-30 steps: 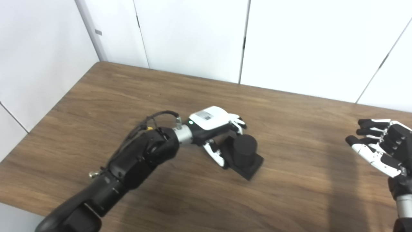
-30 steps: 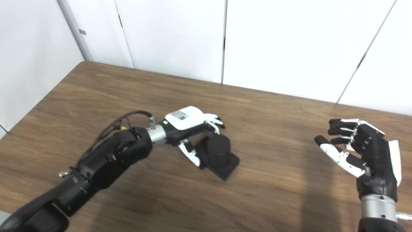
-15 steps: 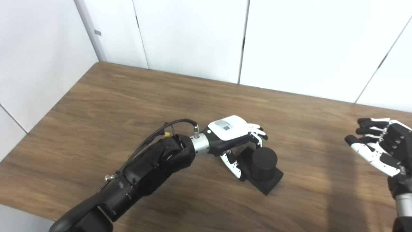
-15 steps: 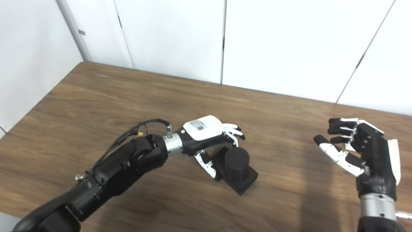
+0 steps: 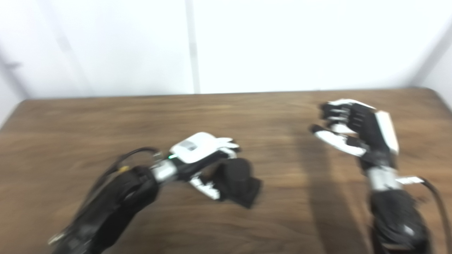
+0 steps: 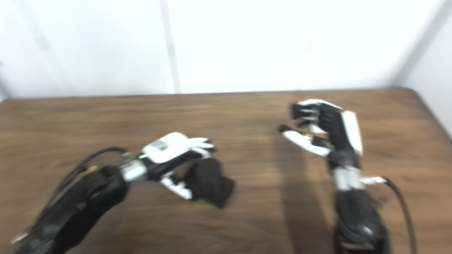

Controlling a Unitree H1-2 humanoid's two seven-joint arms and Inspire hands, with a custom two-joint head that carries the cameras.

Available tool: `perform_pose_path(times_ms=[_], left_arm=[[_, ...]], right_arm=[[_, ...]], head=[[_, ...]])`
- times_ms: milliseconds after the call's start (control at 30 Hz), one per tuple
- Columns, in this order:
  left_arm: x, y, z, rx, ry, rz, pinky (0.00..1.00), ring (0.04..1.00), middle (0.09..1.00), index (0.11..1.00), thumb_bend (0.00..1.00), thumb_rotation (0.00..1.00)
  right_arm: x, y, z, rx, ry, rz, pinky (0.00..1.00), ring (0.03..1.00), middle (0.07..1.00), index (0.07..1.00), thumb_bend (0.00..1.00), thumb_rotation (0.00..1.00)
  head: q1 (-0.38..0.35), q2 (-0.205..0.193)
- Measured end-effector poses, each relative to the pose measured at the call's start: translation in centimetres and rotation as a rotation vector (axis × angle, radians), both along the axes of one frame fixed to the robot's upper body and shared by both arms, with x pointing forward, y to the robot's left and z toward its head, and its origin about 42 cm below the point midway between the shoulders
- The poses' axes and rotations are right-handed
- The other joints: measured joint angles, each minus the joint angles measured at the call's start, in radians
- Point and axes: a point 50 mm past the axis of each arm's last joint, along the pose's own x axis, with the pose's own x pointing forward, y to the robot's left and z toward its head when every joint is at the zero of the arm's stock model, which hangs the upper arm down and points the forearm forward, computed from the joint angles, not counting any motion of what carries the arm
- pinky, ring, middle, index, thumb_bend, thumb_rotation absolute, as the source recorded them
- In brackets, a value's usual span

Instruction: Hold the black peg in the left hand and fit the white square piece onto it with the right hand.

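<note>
The picture is blurred. The black peg, a short cylinder on a square black base, rests on the wooden table near the middle. My left hand is on its left side, thumb and fingers closed around the base. My right hand hovers above the table to the right, well apart from the peg, with its fingers apart and half curled, holding nothing that I can see. It also shows in the right eye view. No white square piece shows in either view.
White wall panels stand behind the table's far edge. The table's right far corner is in view, with the right hand's cable trailing near the right edge.
The whole picture has swung and blurred, so the camera has moved. Before that, my left hand moved the black peg to the right across the table. My right hand keeps the same open pose.
</note>
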Motion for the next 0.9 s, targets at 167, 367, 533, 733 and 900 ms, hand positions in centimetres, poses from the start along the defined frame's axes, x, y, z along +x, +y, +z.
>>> perform_pose_path(times_ms=[167,367,533,733,900], left_arm=[[0.2,0.7,-0.2,0.008,0.008,-0.019,0.76,0.897,0.844,0.488,0.52,0.07],[0.2,1.1,-0.2,0.016,0.004,-0.035,0.75,0.89,0.841,0.488,0.52,0.07],[0.3,1.5,-0.4,0.016,0.002,-0.041,0.73,0.878,0.828,0.488,0.52,0.06],[0.3,2.2,-0.7,-0.004,0.001,-0.045,0.73,0.864,0.819,0.487,0.52,0.06],[0.1,2.5,-0.8,-0.013,0.007,-0.047,0.72,0.863,0.817,0.487,0.52,0.06]], right_arm=[[1.1,0.4,1.4,-0.036,-0.046,0.012,0.47,0.6,0.637,0.494,0.5,0.12],[3.0,0.1,4.5,-0.124,-0.135,0.023,0.44,0.585,0.642,0.493,0.5,0.12],[4.6,-1.1,6.2,-0.234,-0.145,0.01,0.43,0.56,0.64,0.494,0.5,0.13],[7.3,-3.5,8.2,-0.359,-0.112,-0.03,0.42,0.538,0.622,0.494,0.51,0.13],[9.6,-5.2,9.0,-0.497,-0.047,-0.073,0.5,0.619,0.684,0.496,0.51,0.14]], head=[[-0.048,-0.012],[-0.12,-0.034],[-0.176,-0.06],[-0.213,-0.08],[-0.22,-0.089]])
